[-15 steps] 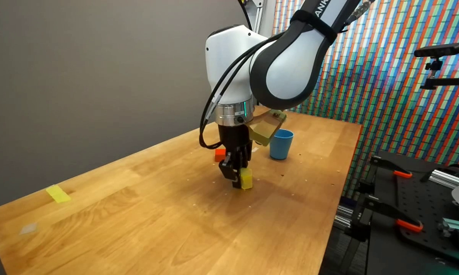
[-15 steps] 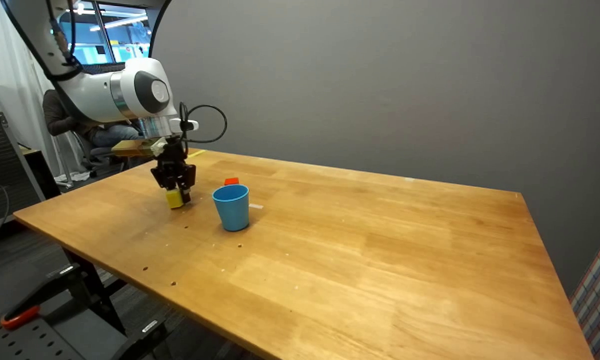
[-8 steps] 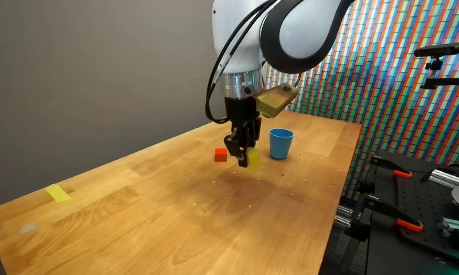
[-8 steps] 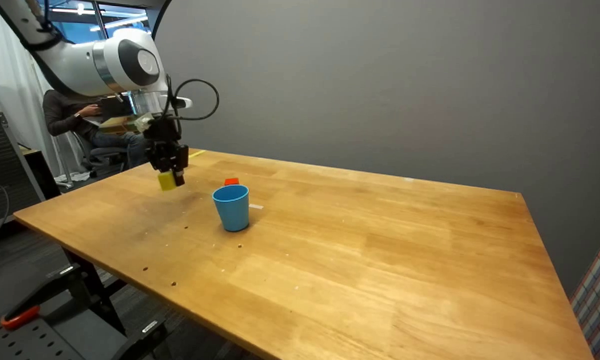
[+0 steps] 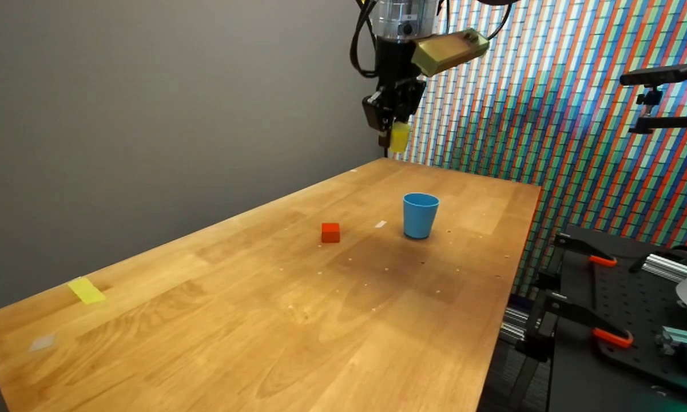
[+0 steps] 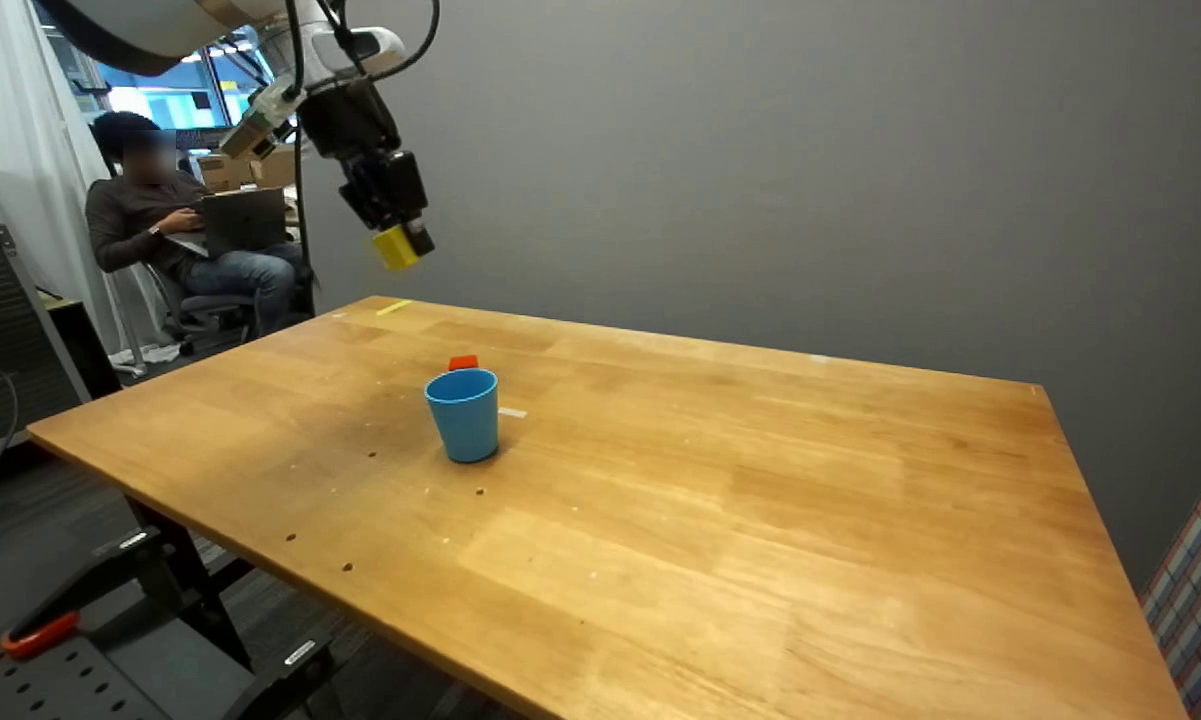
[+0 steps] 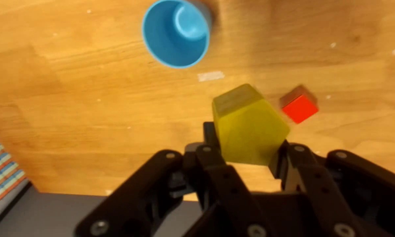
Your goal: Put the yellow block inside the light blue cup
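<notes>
Lifted higher, the yellow block [image 7: 251, 130] hangs between 2 fingers [image 7: 214, 158] closed on it.

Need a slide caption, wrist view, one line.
The gripper holds the yellow block above the wooden table, where the light blue cup and a red block stand apart.

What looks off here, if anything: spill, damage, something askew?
Nothing stands out; no visible spill or damage. Light blue cup upright, red block resting on the table, yellow block held aloft in the claw.
</notes>
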